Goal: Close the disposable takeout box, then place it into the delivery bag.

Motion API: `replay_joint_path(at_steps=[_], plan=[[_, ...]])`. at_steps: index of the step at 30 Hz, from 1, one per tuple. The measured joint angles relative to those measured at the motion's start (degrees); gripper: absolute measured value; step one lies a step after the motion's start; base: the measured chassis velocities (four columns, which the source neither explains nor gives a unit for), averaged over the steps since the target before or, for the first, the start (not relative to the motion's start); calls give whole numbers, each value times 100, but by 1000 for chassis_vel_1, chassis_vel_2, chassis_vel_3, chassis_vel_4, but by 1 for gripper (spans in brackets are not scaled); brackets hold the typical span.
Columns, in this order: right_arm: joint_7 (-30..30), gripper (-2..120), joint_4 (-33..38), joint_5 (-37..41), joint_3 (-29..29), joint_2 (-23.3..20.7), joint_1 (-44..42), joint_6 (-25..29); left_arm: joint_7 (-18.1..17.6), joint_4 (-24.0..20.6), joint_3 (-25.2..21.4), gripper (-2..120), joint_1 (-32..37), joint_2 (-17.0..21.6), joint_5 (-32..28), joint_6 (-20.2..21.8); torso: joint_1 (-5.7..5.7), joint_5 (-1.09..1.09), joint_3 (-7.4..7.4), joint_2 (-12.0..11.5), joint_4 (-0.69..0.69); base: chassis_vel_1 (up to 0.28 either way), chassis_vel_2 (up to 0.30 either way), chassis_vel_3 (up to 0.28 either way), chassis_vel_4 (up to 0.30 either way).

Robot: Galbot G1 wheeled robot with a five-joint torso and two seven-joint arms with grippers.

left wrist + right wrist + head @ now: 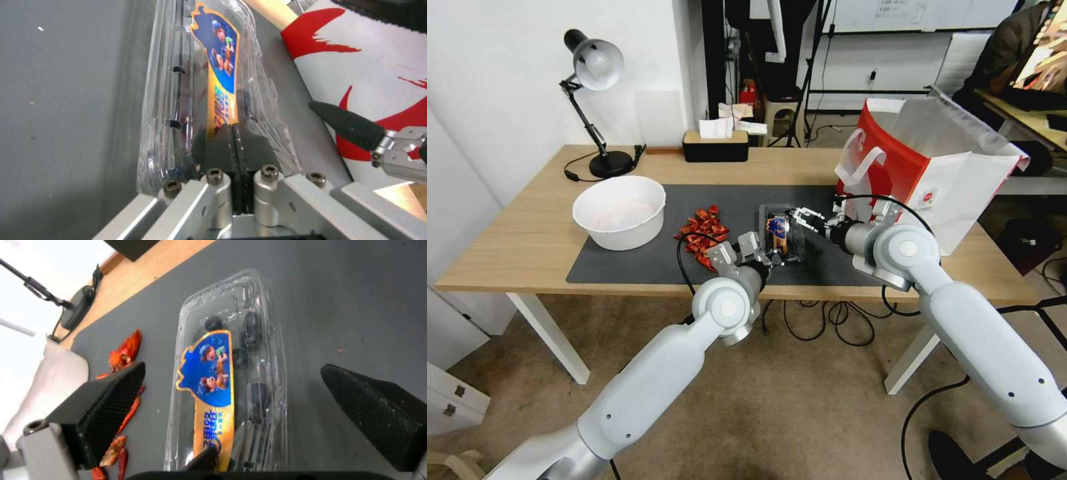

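The disposable takeout box [780, 233] lies on the dark mat with its clear lid down over dark pieces and a blue-orange label. My left gripper [767, 253] is at its near end, shut on the disposable takeout box's edge; in the left wrist view the pads [222, 146] press together on the plastic [213, 83]. Just over the box's far right side, my right gripper [802, 219] stands open. In the right wrist view its fingers [106, 406] straddle the box [227, 373] without touching. The delivery bag [927, 167], red and white, stands open on the table's right end.
A round white bowl [620, 212] sits at the mat's left, with red crayfish pieces [702, 233] between it and the box. A desk lamp [597, 87] and a tissue box [716, 143] stand at the back. The bag wall [378, 66] is close beside the box.
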Motion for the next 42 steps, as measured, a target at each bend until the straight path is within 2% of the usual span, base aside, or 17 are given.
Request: replay_joint_path(at_steps=[16,42], plan=[[121,100,-142,122,-165,-62,200,-220,-10,87,73,0,-114,-58,-34,0,0,-1,0,0,0,0,0,0,0],[311,100,-416,348,-524,82,456,-556,13,127,130,0,-129,-78,-30,-16,-1,0,0,0,-1,0,0,0,0]])
